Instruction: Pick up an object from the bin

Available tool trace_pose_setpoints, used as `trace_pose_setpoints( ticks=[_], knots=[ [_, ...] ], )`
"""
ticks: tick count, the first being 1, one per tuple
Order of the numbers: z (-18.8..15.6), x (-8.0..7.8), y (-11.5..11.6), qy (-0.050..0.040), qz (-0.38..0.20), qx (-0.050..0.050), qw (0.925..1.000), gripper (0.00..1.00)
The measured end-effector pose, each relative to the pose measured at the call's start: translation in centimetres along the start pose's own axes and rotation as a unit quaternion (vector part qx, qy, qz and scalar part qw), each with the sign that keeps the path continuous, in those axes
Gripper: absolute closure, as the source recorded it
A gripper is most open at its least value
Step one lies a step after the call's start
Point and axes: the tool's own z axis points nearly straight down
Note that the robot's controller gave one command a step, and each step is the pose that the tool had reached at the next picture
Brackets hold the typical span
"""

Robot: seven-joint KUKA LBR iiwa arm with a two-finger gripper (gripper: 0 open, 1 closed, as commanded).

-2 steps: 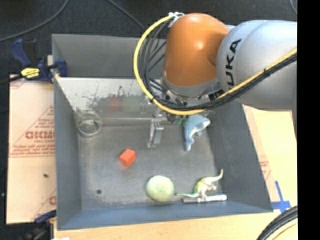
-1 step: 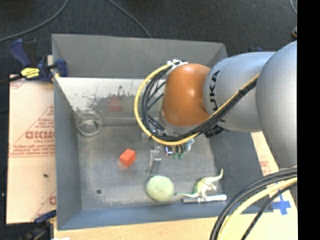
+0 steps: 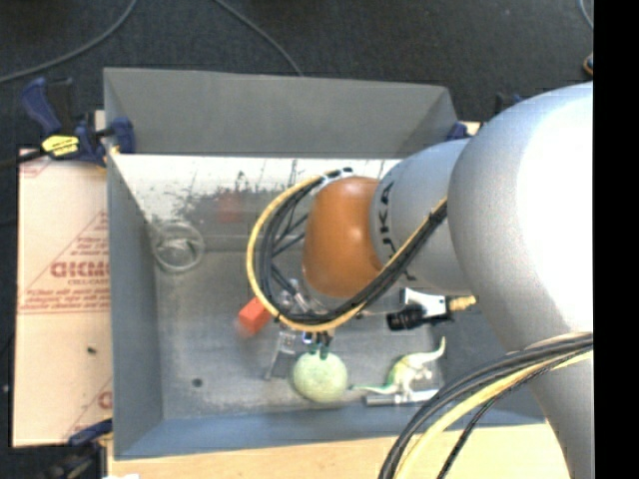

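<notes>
The gripper (image 3: 300, 350) is hovering low near the front wall of the bin (image 3: 135, 297), just above a pale green ball (image 3: 319, 377); a small orange-red block (image 3: 252, 315) is lying close by, farther from that wall; whether the gripper is open or closed I cannot tell. The approach is probably in hand; the next move is calling for centring on one thing, then closing.

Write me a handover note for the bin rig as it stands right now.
Gripper: down in the bin, front middle, just above the pale green ball, with the orange block beside it. Nothing visibly held.
Other things: clear cup at the left, green and white toy at the front right.
Done: arm lowered into the bin.
Left: grasp one thing and lift it out.
</notes>
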Motion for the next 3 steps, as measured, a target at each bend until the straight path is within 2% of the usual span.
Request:
trace_pose_setpoints(
  ticks=[1, 2, 3],
  knots=[
    [-0.18, -0.18, -0.01, -0.0022, 0.001, -0.001, 1.0, 1.0],
    [-0.18, -0.18, -0.01, -0.0022, 0.002, -0.001, 1.0, 0.0],
    [-0.18, -0.19, -0.02, -0.0022, 0.002, -0.001, 1.0, 1.0]
  ],
)
